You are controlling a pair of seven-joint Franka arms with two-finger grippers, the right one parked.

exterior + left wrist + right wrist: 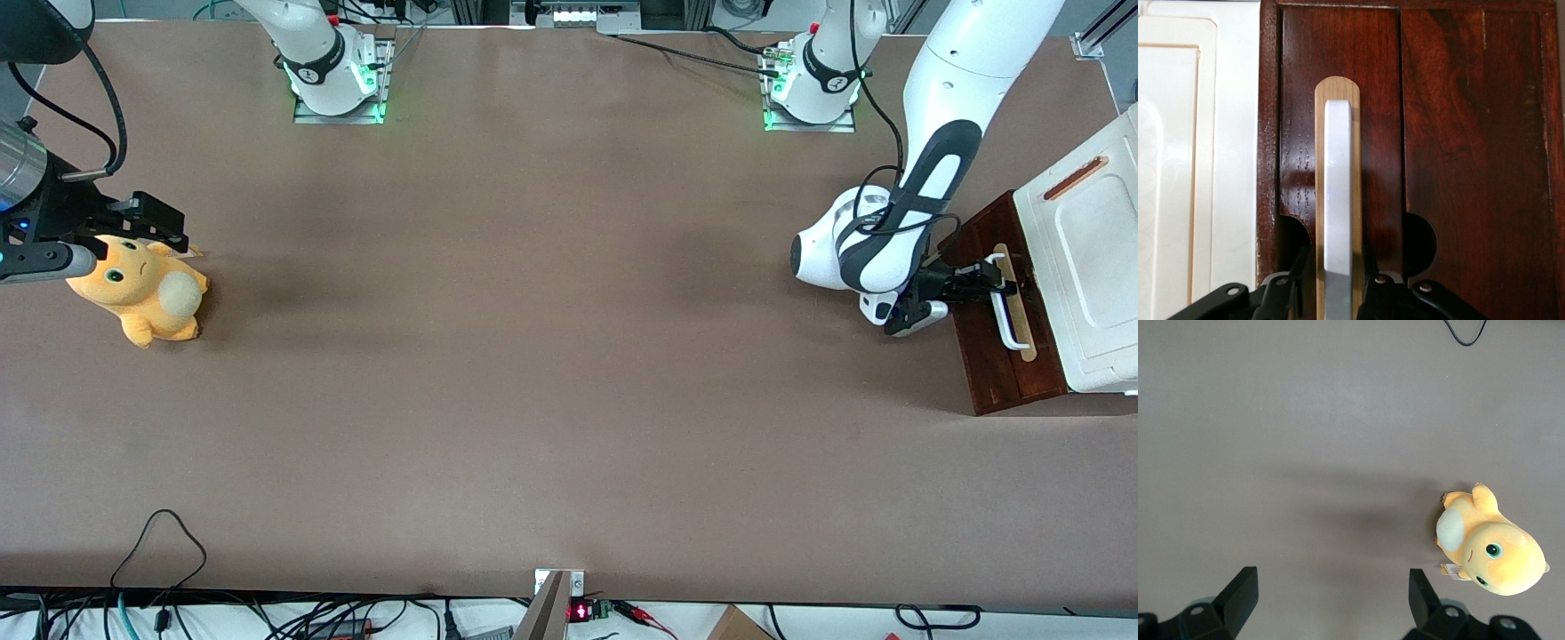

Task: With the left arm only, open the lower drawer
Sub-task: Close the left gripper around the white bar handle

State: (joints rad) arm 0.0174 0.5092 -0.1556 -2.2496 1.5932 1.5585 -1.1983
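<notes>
In the front view, the left arm (898,222) is seen reaching to the lower drawer (1000,311), which sits at the working arm's end of the table (533,356), under the white cabinet top (1089,249). The gripper (994,277) is placed at the white bar handle (1006,307).

In the left wrist view, the handle (1338,207) is flanked by the black fingers (1293,283), one on each side on the pale wood strip (1358,167); they are closed in around it, and contact cannot be told.

In the right wrist view, a yellow plush toy (1488,547) is seen lying on the table.
</notes>
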